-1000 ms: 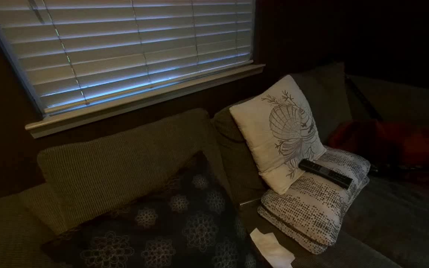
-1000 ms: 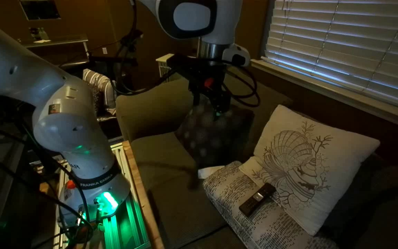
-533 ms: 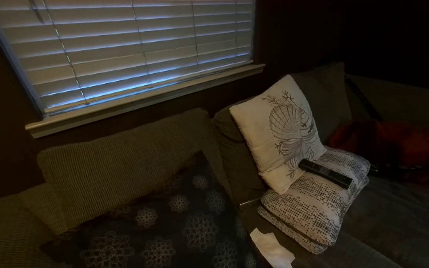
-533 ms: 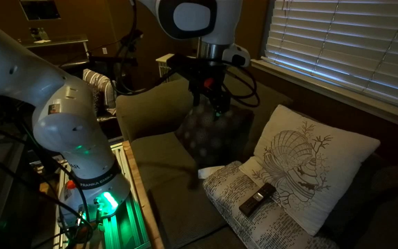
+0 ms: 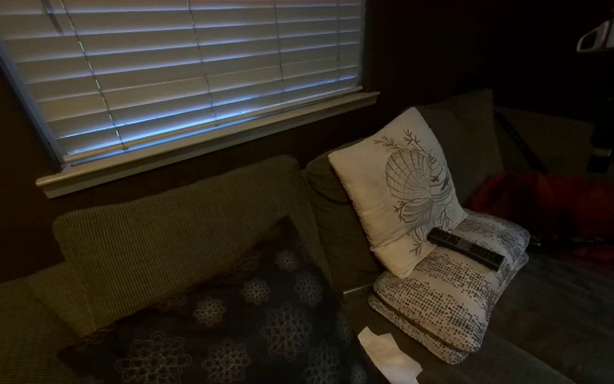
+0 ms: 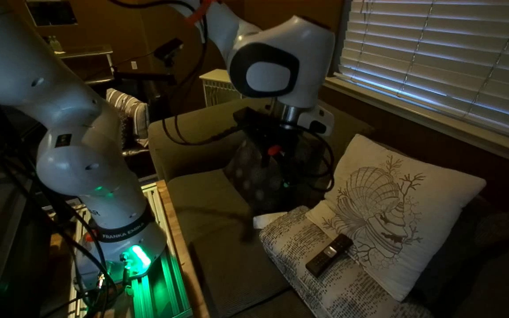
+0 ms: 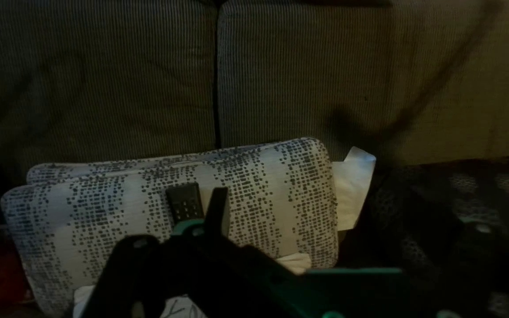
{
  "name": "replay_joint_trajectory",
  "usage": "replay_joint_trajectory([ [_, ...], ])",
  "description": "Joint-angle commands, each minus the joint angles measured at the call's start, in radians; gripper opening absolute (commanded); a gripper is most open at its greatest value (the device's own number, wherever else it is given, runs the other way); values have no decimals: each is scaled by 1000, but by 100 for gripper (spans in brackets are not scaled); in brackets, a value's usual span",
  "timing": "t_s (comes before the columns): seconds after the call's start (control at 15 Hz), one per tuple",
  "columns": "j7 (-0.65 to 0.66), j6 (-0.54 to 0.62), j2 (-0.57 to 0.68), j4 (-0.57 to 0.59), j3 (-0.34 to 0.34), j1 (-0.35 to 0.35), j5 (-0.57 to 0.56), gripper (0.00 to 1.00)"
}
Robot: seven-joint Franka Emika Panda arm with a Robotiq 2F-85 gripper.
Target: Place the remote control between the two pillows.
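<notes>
The black remote control [image 5: 466, 249] lies on top of the grey-patterned pillow [image 5: 435, 290]. Its far end is at the lower edge of the white shell pillow [image 5: 419, 186], which leans upright on the sofa back. In an exterior view I also see the remote [image 6: 329, 255], the patterned pillow [image 6: 287, 234] and the shell pillow [image 6: 378, 207]. My gripper [image 6: 276, 174] is in the air beyond the pillows, before the dark cushion, apart from the remote. In the wrist view the gripper [image 7: 338, 216] is open and empty; one finger [image 7: 216, 210] partly covers the remote [image 7: 184, 201].
A dark blue cushion [image 5: 232, 320] with flower motifs leans on the sofa. A white paper [image 6: 267, 219] lies between it and the patterned pillow. A window sill [image 6: 413, 108] runs behind the sofa. A red cloth [image 5: 552, 208] lies on the sofa beyond the pillows.
My arm has moved down and slightly toward the pillows; the gripper now shows at the right edge of an exterior view. The remote and pillows have not moved.
</notes>
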Motion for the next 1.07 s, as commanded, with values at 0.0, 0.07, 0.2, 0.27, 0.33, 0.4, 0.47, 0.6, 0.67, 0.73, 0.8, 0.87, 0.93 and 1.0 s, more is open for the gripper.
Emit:
replay_joint_trajectory([
  [0.0, 92, 151, 151, 6, 27, -33, -13, 100],
  [0.07, 126, 211, 187, 4, 37, -40, -32, 100],
  [0.2, 157, 314, 270, 15, 48, -46, -66, 100],
  [0.27, 167, 362, 316, 26, 51, -47, -87, 100],
  [0.33, 188, 406, 358, 35, 54, -49, -116, 100],
  [0.4, 203, 441, 401, 48, 54, -49, -142, 100],
  [0.47, 196, 458, 439, 62, 51, -46, -149, 100],
  [0.6, 176, 492, 501, 87, 49, -43, -156, 100],
  [0.67, 178, 505, 530, 101, 45, -41, -165, 100],
  [0.73, 178, 513, 561, 120, 41, -40, -173, 100],
  [0.8, 167, 513, 588, 139, 41, -46, -162, 100],
  [0.87, 152, 512, 614, 157, 45, -53, -144, 100],
  [0.93, 147, 513, 636, 172, 46, -57, -140, 100],
  [1.0, 137, 515, 656, 185, 50, -64, -133, 100],
])
